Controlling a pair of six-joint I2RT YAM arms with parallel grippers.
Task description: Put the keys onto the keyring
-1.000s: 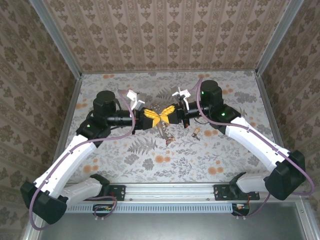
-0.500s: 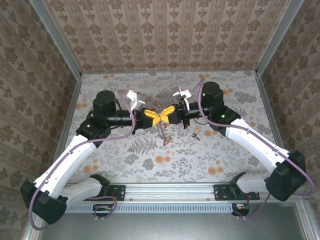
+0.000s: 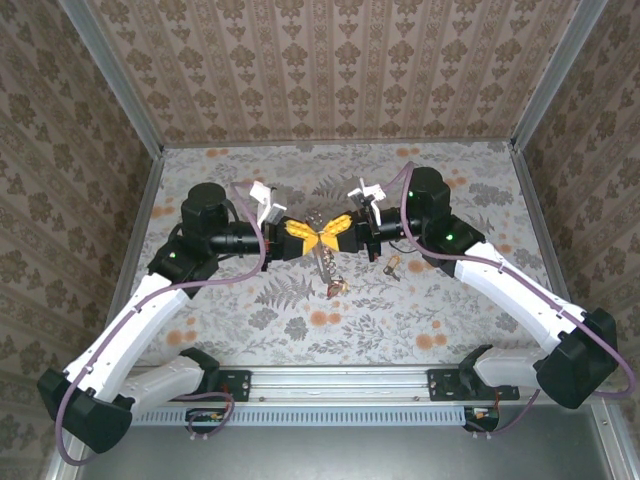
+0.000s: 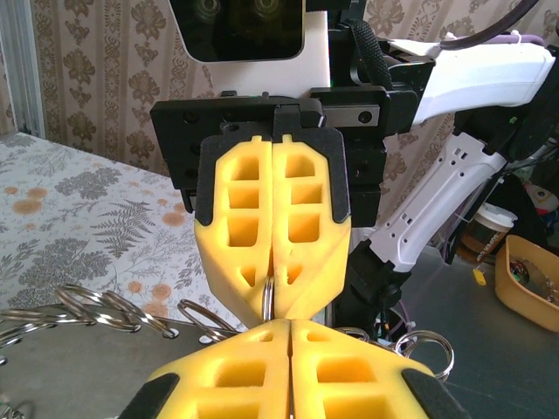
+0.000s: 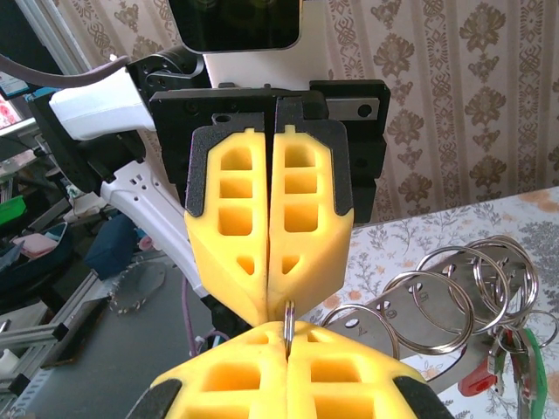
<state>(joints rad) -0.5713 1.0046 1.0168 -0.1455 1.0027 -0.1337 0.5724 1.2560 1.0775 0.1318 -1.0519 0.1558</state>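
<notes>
Keys [image 3: 331,283] already hang from the keyring [image 5: 287,314] pinched tight by the left gripper [image 4: 290,332] and right gripper [image 5: 286,339], but one brass key [image 3: 393,266] lies loose nearby.

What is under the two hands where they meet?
Keys hang below the shut left hand and right hand. A sliver of the keyring shows between their tips; the rest is hidden inside the grip.

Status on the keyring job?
Shut tip to tip: left gripper, right gripper, both pinching the keyring. Bunch of keys beneath. One loose key on the table, clear of both.
</notes>
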